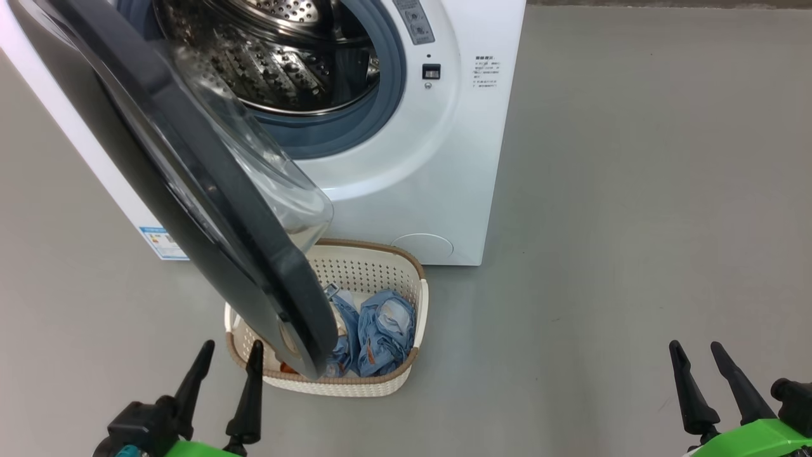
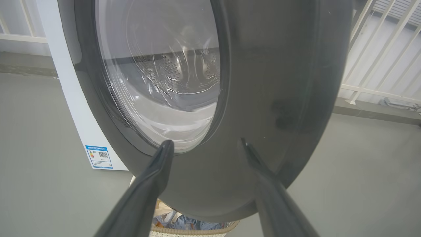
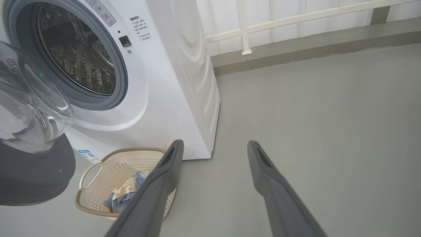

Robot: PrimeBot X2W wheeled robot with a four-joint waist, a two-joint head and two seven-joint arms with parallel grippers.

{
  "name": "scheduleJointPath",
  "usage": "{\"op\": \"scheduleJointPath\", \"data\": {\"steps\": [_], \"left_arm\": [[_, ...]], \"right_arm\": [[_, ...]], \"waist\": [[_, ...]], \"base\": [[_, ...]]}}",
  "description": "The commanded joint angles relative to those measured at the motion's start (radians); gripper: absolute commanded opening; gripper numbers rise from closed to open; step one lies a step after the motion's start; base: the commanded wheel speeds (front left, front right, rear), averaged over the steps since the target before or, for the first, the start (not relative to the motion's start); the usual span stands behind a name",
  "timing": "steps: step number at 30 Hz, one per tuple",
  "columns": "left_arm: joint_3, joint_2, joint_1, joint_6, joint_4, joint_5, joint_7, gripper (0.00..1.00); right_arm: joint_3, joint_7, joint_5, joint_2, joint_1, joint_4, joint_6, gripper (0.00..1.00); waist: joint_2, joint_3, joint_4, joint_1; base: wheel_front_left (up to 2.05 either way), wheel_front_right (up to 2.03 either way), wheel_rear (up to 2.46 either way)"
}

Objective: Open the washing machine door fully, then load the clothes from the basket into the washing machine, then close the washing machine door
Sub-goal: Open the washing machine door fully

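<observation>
The white washing machine stands ahead with its steel drum exposed. Its black round door is swung partly open toward me and hangs over the left part of the basket. Light blue clothes lie in the cream basket on the floor before the machine. My left gripper is open, just left of the basket, its fingers aimed at the door's outer face with nothing between them. My right gripper is open over bare floor far to the right; in its wrist view the basket and clothes lie at lower left.
Grey floor spreads wide to the right of the machine. A white railing and a low kerb run behind it. A blue label sits on the machine's lower left corner.
</observation>
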Motion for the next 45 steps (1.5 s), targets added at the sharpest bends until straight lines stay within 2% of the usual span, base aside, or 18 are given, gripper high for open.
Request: {"op": "scheduleJointPath", "data": {"steps": [1,4,5,6,11,17,20,25,30,34,38,45], "left_arm": [[0.039,0.012,-0.038,-0.002,-0.022,0.009,-0.006,1.00],[0.049,0.007,-0.044,-0.002,-0.021,0.010,-0.006,1.00],[0.054,0.005,-0.047,-0.002,-0.021,0.006,-0.006,0.45],[0.062,0.001,-0.051,-0.002,-0.024,0.003,-0.006,0.00],[0.145,-0.023,-0.082,-0.002,-0.091,-0.024,-0.006,0.00],[0.237,-0.053,-0.119,-0.002,-0.302,-0.048,-0.006,0.00],[0.194,-0.058,-0.126,-0.002,-0.414,-0.028,-0.006,0.00],[0.032,-0.058,-0.122,-0.002,-0.514,0.014,-0.006,0.00],[-0.132,-0.055,-0.121,-0.002,-0.461,0.005,-0.006,0.00],[-0.204,-0.056,-0.129,-0.002,-0.350,-0.040,-0.006,0.00],[-0.225,-0.056,-0.146,-0.002,-0.229,-0.075,-0.006,0.00],[-0.195,-0.058,-0.183,-0.002,-0.088,-0.113,-0.006,0.00]], "right_arm": [[0.015,-0.012,-0.008,-0.013,0.005,-0.020,0.003,1.00],[0.011,-0.012,-0.018,-0.009,0.007,-0.020,0.003,1.00],[0.009,-0.012,-0.019,-0.007,0.007,-0.021,0.003,1.00],[0.008,-0.012,-0.019,-0.006,0.008,-0.022,0.003,1.00],[0.002,-0.012,-0.010,-0.003,0.011,-0.028,0.003,1.00],[0.008,-0.012,-0.011,-0.007,0.009,-0.031,0.003,1.00],[0.003,-0.012,-0.011,-0.005,0.009,-0.034,0.003,1.00],[-0.001,-0.012,-0.014,-0.002,0.010,-0.041,0.003,1.00],[-0.002,-0.012,-0.015,0.003,0.008,-0.052,0.003,1.00],[0.003,-0.012,-0.015,0.006,0.004,-0.053,0.003,1.00],[0.009,-0.012,-0.013,0.008,0.000,-0.052,0.003,1.00],[0.013,-0.012,-0.013,0.008,-0.003,-0.051,0.003,1.00]], "waist": [[0.0000,0.000,0.000,0.0000],[0.0000,0.001,0.000,0.0000],[0.0000,0.001,0.000,0.0000],[0.0000,0.001,0.000,0.0000],[0.0000,0.001,0.003,0.0000],[0.0000,0.003,-0.002,0.0000],[0.0000,0.004,-0.004,0.0000],[0.0000,0.009,-0.009,0.0000],[0.0000,0.015,-0.016,0.0000],[0.0000,0.020,-0.022,0.0000],[0.0000,0.021,-0.026,0.0000],[0.0000,0.019,-0.027,0.0000]], "base": [[0.00,0.00,0.00],[0.00,0.00,0.00],[0.00,0.00,0.00],[0.00,0.00,0.00],[0.00,0.00,0.00],[0.00,0.00,0.00],[0.00,0.00,0.00],[0.00,0.00,0.00],[0.00,0.00,0.00],[0.00,0.00,0.00],[0.00,0.00,0.00],[0.00,0.00,0.00]]}}
